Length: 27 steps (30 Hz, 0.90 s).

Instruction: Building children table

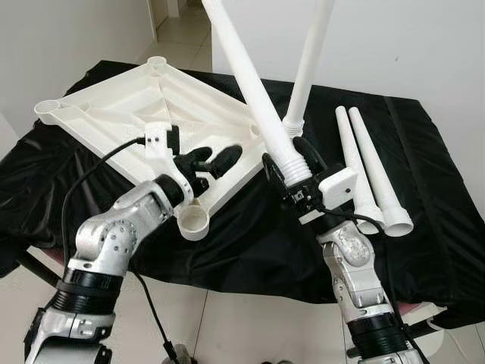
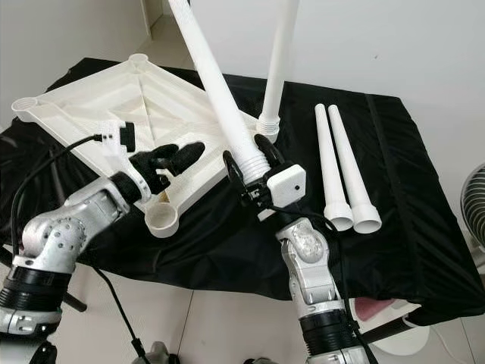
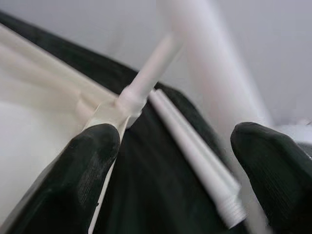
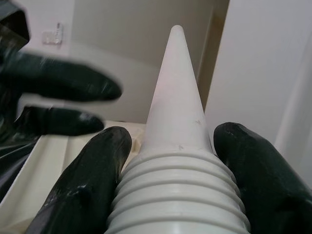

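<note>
Fitting legs: the step in hand looks like screwing the second leg into the upturned tabletop (image 1: 114, 114) on the black-draped table (image 1: 424, 227).
Right hand (image 1: 292, 168): pinching the ribbed threaded end of a white leg (image 1: 254, 83), which slants up and away.
Left hand (image 1: 208, 161): fingers spread, moving in the air over the tabletop, gripping nothing.
Fitted leg (image 1: 307, 68): standing in the corner socket just beyond the right hand.
Spare legs (image 1: 367, 171): two lying side by side on the cloth, to the right.
Next move: probably turning the held leg threads-down and lining it up with the empty near corner socket (image 1: 193, 222).
</note>
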{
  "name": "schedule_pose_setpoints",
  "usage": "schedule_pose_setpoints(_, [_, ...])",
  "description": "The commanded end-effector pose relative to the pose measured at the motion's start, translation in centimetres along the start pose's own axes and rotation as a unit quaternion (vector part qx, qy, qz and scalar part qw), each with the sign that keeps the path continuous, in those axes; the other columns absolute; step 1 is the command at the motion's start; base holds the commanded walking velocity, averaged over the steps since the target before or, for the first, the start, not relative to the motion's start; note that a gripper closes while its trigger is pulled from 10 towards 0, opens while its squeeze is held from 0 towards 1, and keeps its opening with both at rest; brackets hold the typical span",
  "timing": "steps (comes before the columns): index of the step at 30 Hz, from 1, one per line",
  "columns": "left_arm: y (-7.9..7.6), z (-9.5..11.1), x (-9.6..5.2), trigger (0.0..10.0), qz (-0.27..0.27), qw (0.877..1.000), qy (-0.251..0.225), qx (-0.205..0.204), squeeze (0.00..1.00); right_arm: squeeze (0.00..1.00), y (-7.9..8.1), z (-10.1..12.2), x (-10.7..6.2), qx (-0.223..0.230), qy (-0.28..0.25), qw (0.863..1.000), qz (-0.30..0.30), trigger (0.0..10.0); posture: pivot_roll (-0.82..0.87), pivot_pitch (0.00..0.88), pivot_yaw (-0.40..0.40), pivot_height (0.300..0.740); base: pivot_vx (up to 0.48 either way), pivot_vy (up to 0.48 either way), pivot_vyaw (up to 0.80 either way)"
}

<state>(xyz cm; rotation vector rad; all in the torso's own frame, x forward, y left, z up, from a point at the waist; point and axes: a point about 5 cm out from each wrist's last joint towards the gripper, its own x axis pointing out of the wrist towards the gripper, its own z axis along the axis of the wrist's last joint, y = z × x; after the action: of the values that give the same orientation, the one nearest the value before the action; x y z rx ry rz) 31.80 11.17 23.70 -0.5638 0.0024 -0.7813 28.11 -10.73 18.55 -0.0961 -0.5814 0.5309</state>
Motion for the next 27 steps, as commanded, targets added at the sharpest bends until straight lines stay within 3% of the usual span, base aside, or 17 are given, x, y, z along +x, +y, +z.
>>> schedule_pose_setpoints(1, [-2.0, 0.1, -0.5, 10.0, -0.21, 0.977, 0.003, -0.032, 0.0, 0.0, 0.5, -0.2, -0.2, -0.002, 0.004, 1.0, 0.017, 10.0, 0.13, 0.069, 0.0, 0.74, 0.0, 0.0, 0.0])
schedule_pose_setpoints(12, [-2.6, -0.2, -0.3, 10.0, -0.227, 0.972, 0.031, -0.057, 0.0, 0.0, 1.6, -0.6, -0.5, 0.004, 0.015, 0.999, 0.047, 10.0, 0.12, 0.065, 0.001, 0.74, 0.0, 0.0, 0.0])
schedule_pose_setpoints(20, [-1.6, -1.5, 0.8, 10.0, -0.182, 0.978, 0.08, -0.055, 0.0, 0.0, 2.0, -0.5, -0.5, 0.0, 0.011, 0.998, 0.062, 10.0, 0.11, 0.051, 0.009, 0.74, 0.0, 0.0, 0.0])
schedule_pose_setpoints(27, [-0.9, -0.9, 1.9, 10.0, -0.142, 0.983, 0.086, -0.081, 0.0, 0.0, 2.3, -0.7, -0.7, 0.001, 0.016, 0.997, 0.072, 10.0, 0.1, 0.044, 0.01, 0.74, 0.0, 0.0, 0.0])
